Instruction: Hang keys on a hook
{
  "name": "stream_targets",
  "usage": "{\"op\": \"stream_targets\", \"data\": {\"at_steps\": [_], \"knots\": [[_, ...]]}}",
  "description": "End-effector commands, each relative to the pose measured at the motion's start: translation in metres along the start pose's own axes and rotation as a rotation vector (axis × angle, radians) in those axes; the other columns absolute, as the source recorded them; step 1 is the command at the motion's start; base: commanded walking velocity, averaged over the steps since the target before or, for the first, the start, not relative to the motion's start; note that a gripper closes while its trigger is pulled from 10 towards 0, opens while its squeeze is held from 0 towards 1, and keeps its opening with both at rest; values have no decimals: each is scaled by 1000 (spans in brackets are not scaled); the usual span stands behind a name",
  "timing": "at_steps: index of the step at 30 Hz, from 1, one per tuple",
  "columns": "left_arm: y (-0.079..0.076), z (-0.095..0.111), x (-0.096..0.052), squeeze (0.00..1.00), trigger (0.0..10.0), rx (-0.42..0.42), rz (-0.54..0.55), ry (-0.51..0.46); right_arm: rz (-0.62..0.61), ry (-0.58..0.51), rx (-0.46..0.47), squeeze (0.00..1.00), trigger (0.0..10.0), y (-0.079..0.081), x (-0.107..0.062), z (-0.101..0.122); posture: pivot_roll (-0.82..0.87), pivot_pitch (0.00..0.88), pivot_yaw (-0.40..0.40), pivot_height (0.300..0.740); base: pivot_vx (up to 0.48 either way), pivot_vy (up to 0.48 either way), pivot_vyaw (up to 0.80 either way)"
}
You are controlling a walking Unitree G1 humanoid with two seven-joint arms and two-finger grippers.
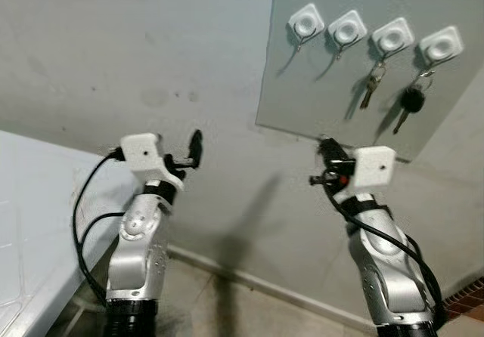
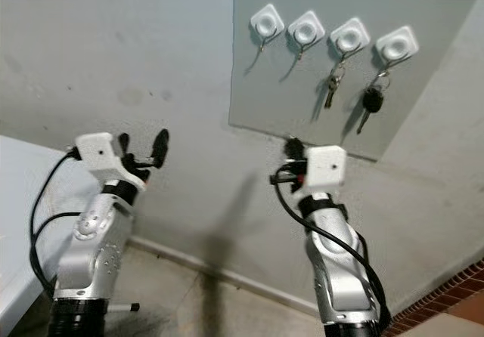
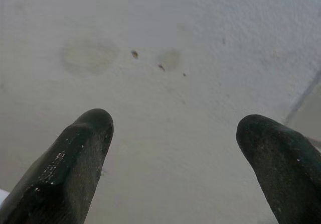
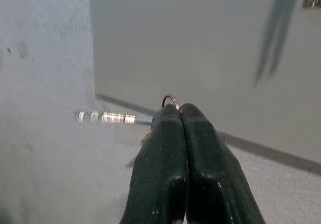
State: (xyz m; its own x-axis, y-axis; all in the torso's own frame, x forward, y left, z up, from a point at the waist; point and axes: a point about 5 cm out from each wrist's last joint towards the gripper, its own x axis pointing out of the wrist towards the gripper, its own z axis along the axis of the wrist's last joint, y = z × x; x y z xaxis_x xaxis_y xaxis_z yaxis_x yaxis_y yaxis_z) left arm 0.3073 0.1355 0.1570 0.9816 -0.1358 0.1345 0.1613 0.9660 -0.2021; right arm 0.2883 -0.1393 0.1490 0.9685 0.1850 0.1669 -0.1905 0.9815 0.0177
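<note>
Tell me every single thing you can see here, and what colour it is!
Hooks: four, white, in a row along the top of the grey board.
Board: one, grey, flat on the wall.
Silver key: one, hanging from the third hook from the left.
Black-headed key: one, hanging from the fourth hook.
Key with ring: one, silvery, pinched in the right gripper, its ring poking above the fingertips.
Wall: pale grey, a few small dark marks.
Counter: one, white, at the robot's left.
Brick strip: reddish, low on the right.
Left gripper: black fingers apart, holding nothing, facing the wall.
Right gripper: black fingers closed, below the board.
</note>
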Motion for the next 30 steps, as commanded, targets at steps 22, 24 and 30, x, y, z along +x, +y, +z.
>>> {"op": "stream_targets", "data": {"at_steps": [22, 24, 30], "knots": [[-63, 34, 23, 0, 10000, 140, -396, -84, 134, -170, 29, 0, 10000, 25, 43, 35, 12, 81, -27, 740, 0, 0, 0], [-66, 37, 23, 0, 10000, 139, -410, -91, 136, -190, 35, 0, 10000, 25, 46, 39, 13, 80, -26, 740, 0, 0, 0], [-73, 43, 22, 0, 10000, 139, -446, -109, 124, -250, 46, 0, 10000, 21, 56, 52, 16, 82, -22, 740, 0, 0, 0]]}}
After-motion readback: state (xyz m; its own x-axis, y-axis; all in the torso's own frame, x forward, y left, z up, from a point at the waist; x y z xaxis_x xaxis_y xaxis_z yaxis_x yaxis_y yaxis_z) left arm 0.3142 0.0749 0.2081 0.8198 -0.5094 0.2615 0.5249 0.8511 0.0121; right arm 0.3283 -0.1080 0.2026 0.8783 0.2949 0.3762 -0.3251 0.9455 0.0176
